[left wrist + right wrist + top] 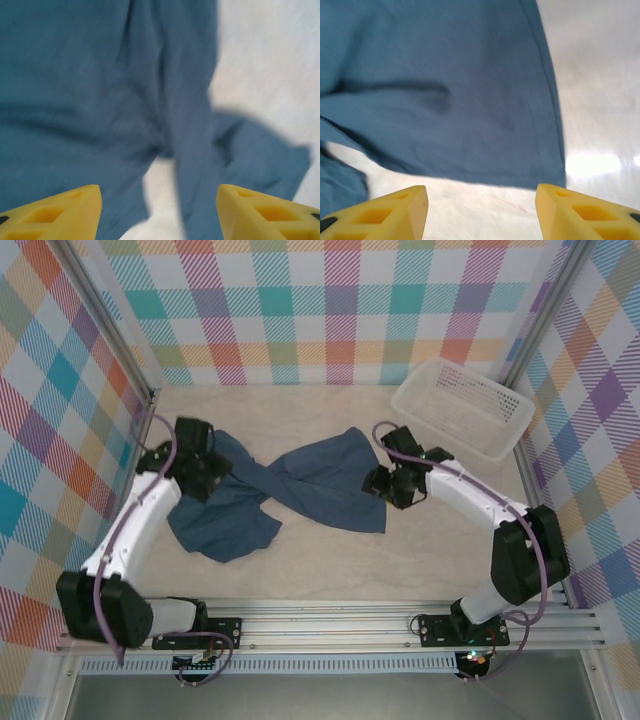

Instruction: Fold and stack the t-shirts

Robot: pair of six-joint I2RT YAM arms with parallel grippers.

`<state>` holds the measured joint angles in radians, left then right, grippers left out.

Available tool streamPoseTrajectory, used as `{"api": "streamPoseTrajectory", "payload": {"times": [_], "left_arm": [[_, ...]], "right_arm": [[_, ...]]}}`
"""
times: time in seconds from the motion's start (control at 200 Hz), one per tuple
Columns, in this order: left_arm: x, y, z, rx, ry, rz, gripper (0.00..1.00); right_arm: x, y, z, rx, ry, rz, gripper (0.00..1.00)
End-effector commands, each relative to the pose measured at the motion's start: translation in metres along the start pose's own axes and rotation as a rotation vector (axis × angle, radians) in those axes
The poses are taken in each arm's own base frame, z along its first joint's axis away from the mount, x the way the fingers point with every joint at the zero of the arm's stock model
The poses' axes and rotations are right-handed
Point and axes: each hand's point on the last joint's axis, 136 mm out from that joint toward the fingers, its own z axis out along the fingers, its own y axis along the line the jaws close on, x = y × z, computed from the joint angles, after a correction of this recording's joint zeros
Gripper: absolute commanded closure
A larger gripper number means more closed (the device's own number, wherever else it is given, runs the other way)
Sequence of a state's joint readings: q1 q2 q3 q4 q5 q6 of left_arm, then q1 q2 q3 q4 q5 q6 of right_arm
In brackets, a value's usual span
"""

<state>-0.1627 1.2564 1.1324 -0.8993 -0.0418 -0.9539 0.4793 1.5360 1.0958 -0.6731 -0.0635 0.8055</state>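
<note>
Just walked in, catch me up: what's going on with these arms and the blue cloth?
A two-arm robot is working on a dark teal-blue t-shirt, lying twisted and unfolded across the table. The left gripper is over its left end, the right gripper over its right end, both open, neither holding cloth. A white perforated basket sits far right.

I'm working in a robot test cell, a lab set-up and not anyone's home. Beyond my left pincer (205,478) and right pincer (388,482), and out to either side of them, stand panel walls (300,310) printed in pastel plaid, held by bare aluminium posts (105,335). They box in the pale desk (330,560) beneath the pincers. Nearer me than the pincers, a slotted aluminium rail (340,625) carries both arm bases (450,625), bolted down, with loose cables (160,428) looping along the arms.
</note>
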Motion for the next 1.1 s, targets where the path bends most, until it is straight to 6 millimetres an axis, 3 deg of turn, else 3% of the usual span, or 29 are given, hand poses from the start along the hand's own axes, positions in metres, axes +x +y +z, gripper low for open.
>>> {"api": "streamPoseTrajectory", "payload": {"times": [0.0, 0.09, 0.19, 0.31, 0.4, 0.51, 0.62, 0.69, 0.745, 0.835, 0.98, 1.095], "left_arm": [[0.05, 0.084, 0.012, -0.256, 0.147, -0.099, 0.36], [0.054, 0.111, 0.012, -0.315, 0.136, -0.087, 0.29], [0.057, 0.127, 0.027, -0.344, 0.184, -0.113, 0.25], [0.059, 0.116, 0.052, -0.274, 0.227, -0.135, 0.28], [0.066, 0.123, 0.065, -0.33, 0.27, -0.137, 0.32], [0.068, 0.133, 0.079, -0.365, 0.258, -0.106, 0.45], [0.064, 0.135, 0.087, -0.354, 0.225, -0.095, 0.7], [0.06, 0.133, 0.087, -0.345, 0.207, -0.09, 0.83], [0.057, 0.131, 0.085, -0.338, 0.188, -0.082, 0.92], [0.05, 0.131, 0.078, -0.337, 0.151, -0.062, 1.0], [0.045, 0.134, 0.066, -0.335, 0.11, -0.042, 1.0], [0.042, 0.138, 0.056, -0.33, 0.08, -0.037, 1.0]], "right_arm": [[0.016, -0.017, 0.021, 0.022, 0.074, 0.061, 0.4], [0.024, -0.02, 0.034, 0.032, 0.134, 0.065, 0.38], [0.032, -0.026, 0.048, 0.04, 0.171, 0.091, 0.38], [0.039, -0.04, 0.059, 0.077, 0.19, 0.125, 0.38], [0.043, -0.045, 0.066, 0.095, 0.209, 0.153, 0.39], [0.041, -0.045, 0.08, 0.096, 0.211, 0.175, 0.46], [0.025, -0.036, 0.086, 0.093, 0.177, 0.161, 0.59], [0.015, -0.027, 0.087, 0.067, 0.15, 0.15, 0.76], [0.007, -0.019, 0.084, 0.045, 0.13, 0.142, 0.89], [-0.003, -0.006, 0.072, 0.005, 0.086, 0.124, 1.0], [-0.004, -0.002, 0.043, -0.019, 0.037, 0.121, 1.0], [0.003, -0.002, 0.008, -0.032, 0.0, 0.097, 1.0]]}}
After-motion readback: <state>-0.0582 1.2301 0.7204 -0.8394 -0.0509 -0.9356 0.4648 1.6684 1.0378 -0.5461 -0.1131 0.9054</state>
